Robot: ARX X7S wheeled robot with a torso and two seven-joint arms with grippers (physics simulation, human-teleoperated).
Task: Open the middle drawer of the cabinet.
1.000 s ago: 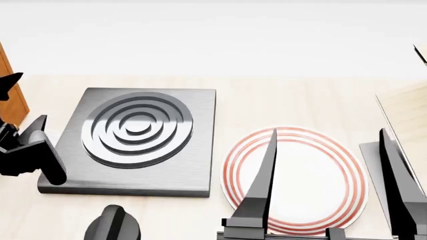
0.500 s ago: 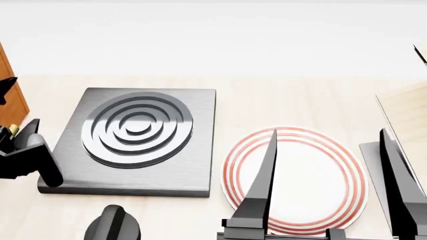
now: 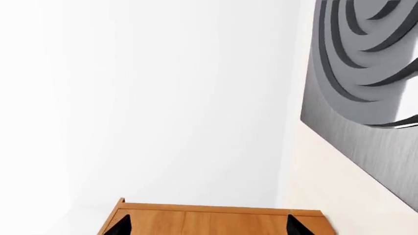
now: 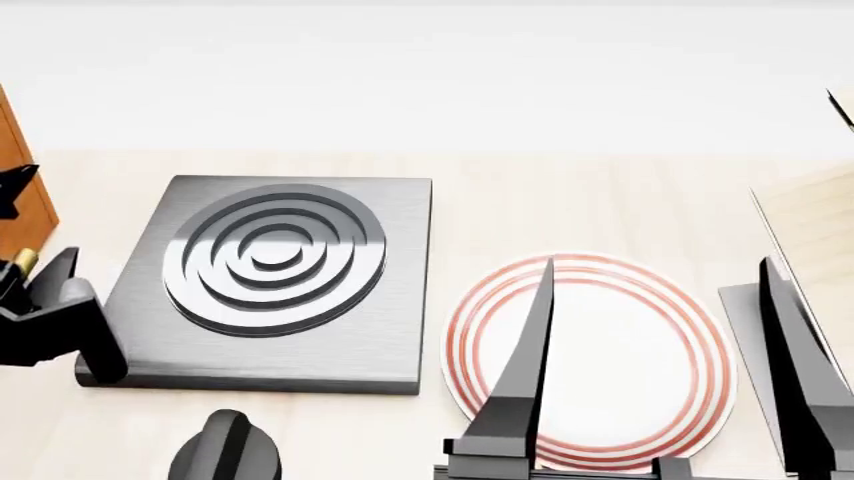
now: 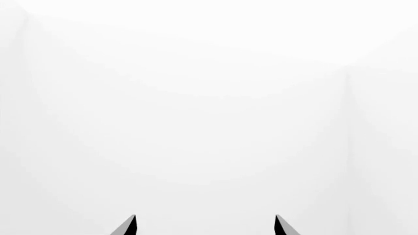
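At the bottom of the head view, the right end effector reaches up over the lower right of the frame, its two long dark fingers standing well apart, so it is spread wide. One finger crosses the white plate with red rings, which lies flat on the pale tabletop; the other finger runs along the plate's right side. In the right wrist view only the two fingertips show at the lower edge, wide apart against blank white.

A dark rounded knob sits at the lower left edge of the head view. Beyond it lies the grey hotplate with raised concentric rings, left of the plate and apart from it.

The left end effector is at the left edge, just off the hotplate's near left corner. Its tips in the left wrist view stand far apart, so it is open wide, with the orange-brown cabinet between them at the lower edge. In the head view only a sliver of the cabinet shows at the upper left edge. The middle drawer cannot be told apart in any view.

A pale board lies at the right edge.
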